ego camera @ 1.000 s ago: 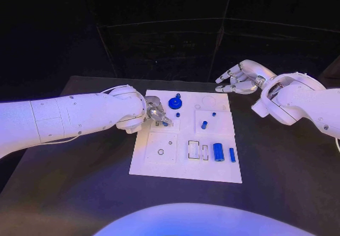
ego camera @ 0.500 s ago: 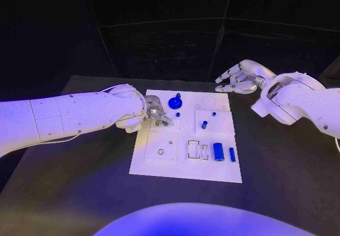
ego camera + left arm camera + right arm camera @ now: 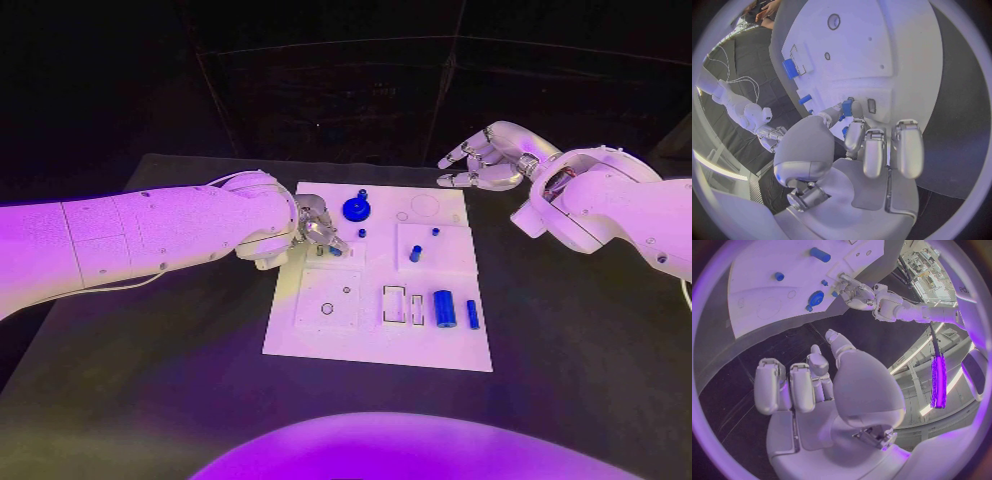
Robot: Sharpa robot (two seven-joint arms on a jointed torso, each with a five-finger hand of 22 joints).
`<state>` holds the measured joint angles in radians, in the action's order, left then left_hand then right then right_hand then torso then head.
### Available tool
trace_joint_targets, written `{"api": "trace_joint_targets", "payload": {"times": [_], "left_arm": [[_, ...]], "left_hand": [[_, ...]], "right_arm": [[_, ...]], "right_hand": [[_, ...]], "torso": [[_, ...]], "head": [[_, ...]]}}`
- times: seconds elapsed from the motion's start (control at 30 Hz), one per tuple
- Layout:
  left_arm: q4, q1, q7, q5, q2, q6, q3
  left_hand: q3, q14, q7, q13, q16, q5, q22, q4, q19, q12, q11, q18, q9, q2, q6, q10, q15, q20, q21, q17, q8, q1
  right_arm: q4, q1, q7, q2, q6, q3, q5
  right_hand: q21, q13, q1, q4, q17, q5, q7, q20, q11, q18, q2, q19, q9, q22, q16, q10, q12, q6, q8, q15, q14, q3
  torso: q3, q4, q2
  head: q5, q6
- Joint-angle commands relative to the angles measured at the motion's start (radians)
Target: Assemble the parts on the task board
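Nothing has visibly moved since a second ago: both arms, the white task board [image 3: 378,330] and every blue piece sit where they were.

The left hand [image 3: 315,236] stays low over the board's left part, its fingers [image 3: 856,131] drawn together round a small blue peg [image 3: 846,107]; the left wrist view shows the peg pinched between the thumb and a fingertip, right at the board. The right hand [image 3: 488,160] hovers beyond the board's far right corner, off the board and over the black surface [image 3: 577,340], its fingers [image 3: 792,386] loosely curled and holding nothing.

Counting the blue parts apart from the pinched one: one round knob [image 3: 356,209] just beyond the left fingers, one small piece right behind it, one tiny peg [image 3: 362,233] just beside the fingers, two small pegs [image 3: 415,254] further toward the right hand's side, and one thick cylinder [image 3: 444,309] with one thin bar [image 3: 473,314] beside it, well nearer the robot than either hand. That makes eight blue pieces in all.
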<state>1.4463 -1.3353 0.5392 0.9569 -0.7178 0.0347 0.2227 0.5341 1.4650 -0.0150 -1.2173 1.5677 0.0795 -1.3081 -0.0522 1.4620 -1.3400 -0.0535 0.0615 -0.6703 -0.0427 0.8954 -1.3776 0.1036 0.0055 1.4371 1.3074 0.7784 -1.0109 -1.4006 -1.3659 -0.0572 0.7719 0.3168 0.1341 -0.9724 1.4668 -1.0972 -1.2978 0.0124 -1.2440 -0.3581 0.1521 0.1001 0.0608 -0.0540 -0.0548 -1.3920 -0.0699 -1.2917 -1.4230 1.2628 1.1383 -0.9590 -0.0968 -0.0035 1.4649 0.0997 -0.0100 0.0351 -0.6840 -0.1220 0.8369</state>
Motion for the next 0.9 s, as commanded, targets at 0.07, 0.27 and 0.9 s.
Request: {"api": "trace_joint_targets", "payload": {"times": [0.07, 0.27, 0.9], "left_arm": [[0.000, -0.002, 0.008, -0.016, 0.003, -0.017, -0.001], [-0.002, -0.002, 0.008, -0.017, 0.006, -0.016, -0.001], [-0.022, -0.003, 0.010, -0.018, 0.025, -0.036, -0.001]], "left_hand": [[0.031, 0.106, 0.005, 0.002, 0.003, 0.006, -0.009, 0.016, 0.011, 0.003, -0.002, -0.009, 0.000, 0.009, -0.006, -0.002, 0.005, -0.003, 0.005, 0.263, -0.003, -0.022], [0.054, 0.106, 0.004, 0.003, 0.003, 0.007, -0.010, 0.025, 0.011, 0.004, -0.001, -0.009, -0.001, 0.011, -0.007, -0.002, 0.004, -0.002, 0.005, 0.263, -0.002, -0.024], [0.068, 0.106, 0.001, 0.000, 0.003, 0.001, -0.014, 0.017, 0.012, 0.001, 0.002, -0.010, -0.005, -0.010, 0.001, -0.007, 0.001, 0.001, 0.006, 0.263, 0.005, 0.024]], "right_arm": [[-0.001, -0.002, -0.003, -0.001, -0.006, -0.001, 0.002], [-0.001, -0.002, -0.002, -0.001, -0.006, -0.001, 0.002], [-0.003, -0.002, -0.004, -0.001, -0.005, -0.001, 0.002]], "right_hand": [[-0.003, 0.001, 0.007, -0.002, 0.002, 0.003, -0.001, 0.001, 0.002, -0.007, -0.003, 0.006, 0.001, 0.001, 0.006, -0.005, -0.005, -0.006, -0.006, -0.008, 0.042, -0.003], [-0.003, 0.001, 0.007, -0.002, 0.002, 0.003, -0.001, 0.001, 0.002, -0.007, -0.003, 0.006, 0.001, 0.001, 0.006, -0.005, -0.005, -0.006, -0.006, -0.008, 0.042, -0.003], [-0.003, 0.001, 0.007, -0.002, 0.002, 0.003, -0.001, 0.001, 0.002, -0.007, -0.003, 0.006, 0.001, 0.001, 0.006, -0.005, -0.005, -0.006, -0.006, -0.008, 0.042, -0.003]], "torso": [[-0.0002, -0.0002, 0.000], [0.0000, -0.0012, 0.000], [0.0005, -0.0001, 0.000]], "head": [[0.002, 0.002], [0.002, 0.002], [0.003, 0.005]]}}
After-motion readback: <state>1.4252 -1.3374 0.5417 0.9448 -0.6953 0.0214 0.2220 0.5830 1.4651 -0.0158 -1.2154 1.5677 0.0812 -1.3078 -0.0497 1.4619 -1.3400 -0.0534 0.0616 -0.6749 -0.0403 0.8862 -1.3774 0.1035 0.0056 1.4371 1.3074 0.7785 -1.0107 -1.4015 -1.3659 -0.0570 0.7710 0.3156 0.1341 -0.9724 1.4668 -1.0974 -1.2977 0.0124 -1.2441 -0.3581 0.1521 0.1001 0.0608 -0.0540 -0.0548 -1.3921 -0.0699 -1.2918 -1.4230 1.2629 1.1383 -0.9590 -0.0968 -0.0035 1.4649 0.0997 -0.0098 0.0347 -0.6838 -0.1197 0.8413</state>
